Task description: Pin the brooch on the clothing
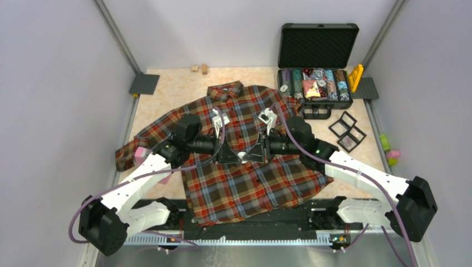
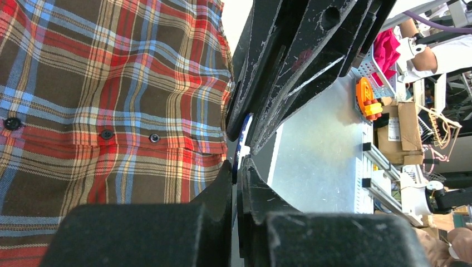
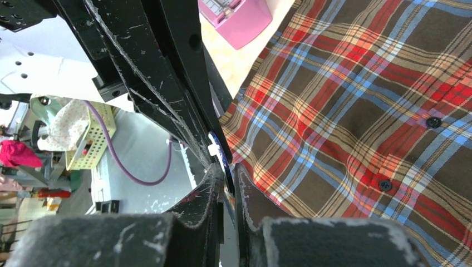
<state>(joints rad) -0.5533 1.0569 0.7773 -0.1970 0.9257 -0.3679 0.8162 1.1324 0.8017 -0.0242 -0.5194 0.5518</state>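
The plaid shirt (image 1: 245,186) lies flat on the table, collar to the back. Both arms reach in over its middle and their grippers meet tip to tip. The brooch (image 1: 242,155) is a small pale and blue disc held between them above the shirt. In the left wrist view the left gripper (image 2: 238,166) is shut on the thin blue edge of the brooch (image 2: 241,142), with the shirt (image 2: 111,83) to its left. In the right wrist view the right gripper (image 3: 227,173) is shut on the brooch (image 3: 219,150), and the shirt (image 3: 362,94) lies to the right.
An open black case (image 1: 315,83) full of small items stands at the back right, with black square frames (image 1: 346,131) beside it. A pink block (image 1: 140,156) lies by the shirt's left sleeve and also shows in the right wrist view (image 3: 239,16). Small wooden blocks (image 1: 199,68) lie at the back.
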